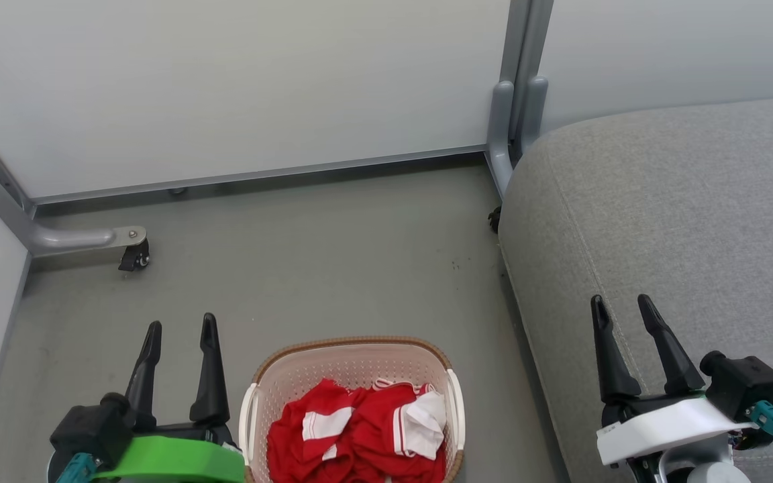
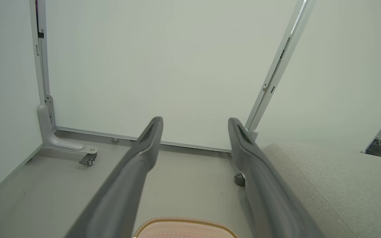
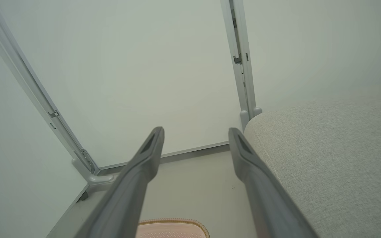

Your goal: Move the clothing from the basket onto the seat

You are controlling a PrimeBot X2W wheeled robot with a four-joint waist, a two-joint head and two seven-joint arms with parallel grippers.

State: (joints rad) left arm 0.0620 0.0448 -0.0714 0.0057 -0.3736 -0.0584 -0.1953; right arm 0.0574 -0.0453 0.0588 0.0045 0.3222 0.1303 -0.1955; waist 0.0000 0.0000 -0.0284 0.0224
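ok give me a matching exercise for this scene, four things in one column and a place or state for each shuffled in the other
1 clothing
2 basket
3 seat
4 left gripper

A standing on the floor
B jaws open, holding nothing
C red and white, bundled in the basket
D grey, along the right of the head view

Pairs: 1-C, 2-A, 3-D, 4-B
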